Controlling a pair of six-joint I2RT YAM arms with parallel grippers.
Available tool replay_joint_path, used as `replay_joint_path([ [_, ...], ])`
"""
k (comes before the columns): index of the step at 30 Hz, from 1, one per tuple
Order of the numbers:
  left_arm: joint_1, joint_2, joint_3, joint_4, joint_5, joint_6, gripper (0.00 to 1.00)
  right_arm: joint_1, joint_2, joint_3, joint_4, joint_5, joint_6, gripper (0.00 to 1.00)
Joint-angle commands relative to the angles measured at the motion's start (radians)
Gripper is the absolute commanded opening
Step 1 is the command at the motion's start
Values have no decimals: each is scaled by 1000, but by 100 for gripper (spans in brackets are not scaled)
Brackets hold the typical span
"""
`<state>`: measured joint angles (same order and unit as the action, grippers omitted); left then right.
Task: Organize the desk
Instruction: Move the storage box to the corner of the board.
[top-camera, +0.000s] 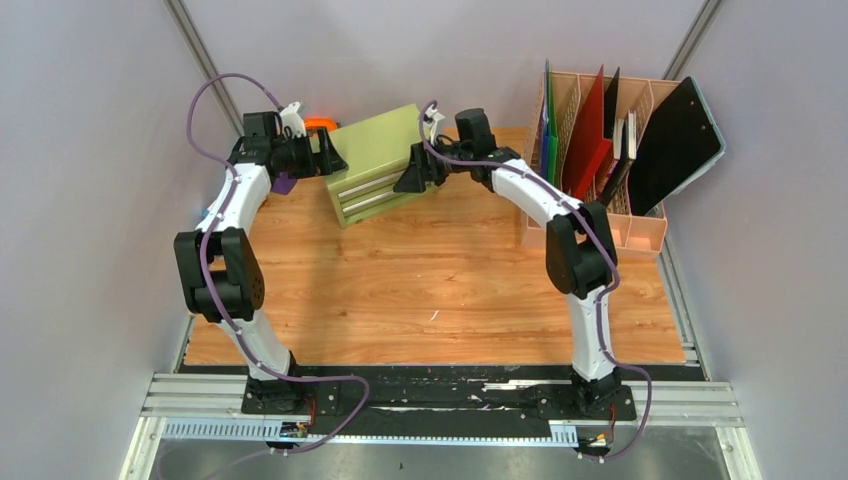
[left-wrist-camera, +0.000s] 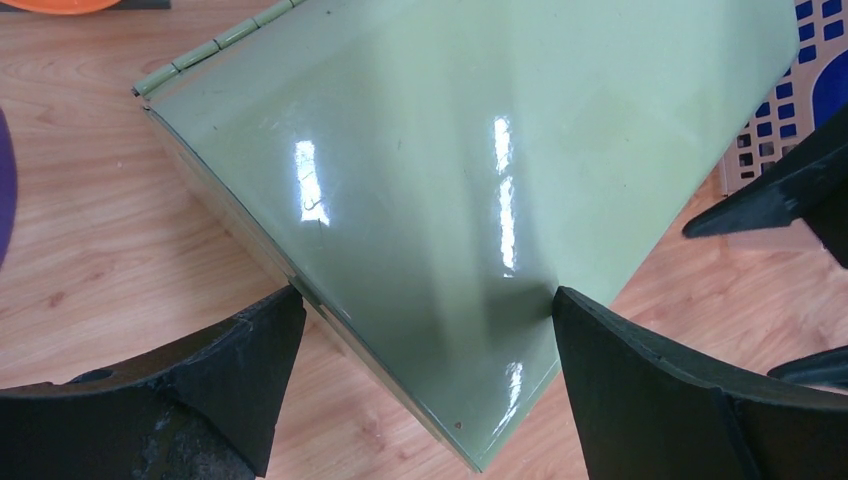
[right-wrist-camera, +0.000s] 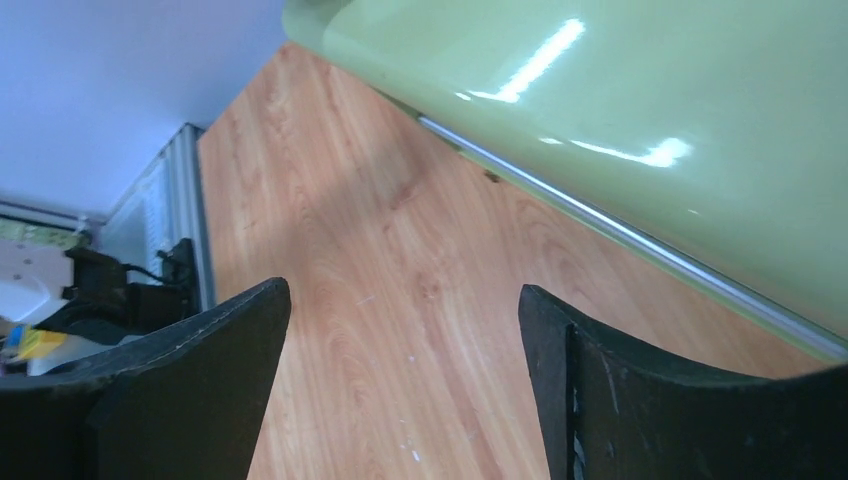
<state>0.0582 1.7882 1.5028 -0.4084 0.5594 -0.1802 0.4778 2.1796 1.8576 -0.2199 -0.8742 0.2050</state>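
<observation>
The desk (top-camera: 430, 290) lay mostly bare, with the green drawer chest (top-camera: 375, 165) sitting askew at its far middle, near the file rack (top-camera: 645, 232) on the right. The left gripper (top-camera: 328, 156) stood at the chest's left end, jaws spread wide around one corner and clamping nothing. Whether its fingers touched the lid could not be told. The right gripper (top-camera: 411, 178) hovered at the other end, jaws also well apart and empty, with the chest off to one side of its fingers. The step looked like squaring the chest between both arms. Doing it well would have meant pressing on the end walls rather than the glossy, slippery lid, moving both arms together, keeping the chest level so no drawer slid out, and staying clear of the rack.
</observation>
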Motion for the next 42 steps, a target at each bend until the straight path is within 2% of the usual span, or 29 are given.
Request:
replay_joint_path([
  [1, -35, 15, 24, -13, -15, 31, 100, -35, -119, -25, -33, 199, -106, 89],
  [9, -34, 101, 156, -47, -122, 70, 100, -52, -210, -69, -68, 350, -201, 92],
  [23, -34, 348, 558, -181, -357, 263, 100, -57, -303, -168, -76, 406, -283, 93],
  [27, -34, 356, 647, -233, -375, 300, 100, -59, -326, -185, -77, 396, -296, 93],
  [31, -34, 242, 575, -225, -280, 321, 100, -59, -356, -200, -89, 366, -323, 93],
  [39, -34, -102, 138, -155, -62, 375, 100, -70, -381, -246, -105, 341, -349, 93],
  [42, -36, -192, 32, -135, -38, 416, 100, -74, -375, -251, -105, 334, -348, 93],
])
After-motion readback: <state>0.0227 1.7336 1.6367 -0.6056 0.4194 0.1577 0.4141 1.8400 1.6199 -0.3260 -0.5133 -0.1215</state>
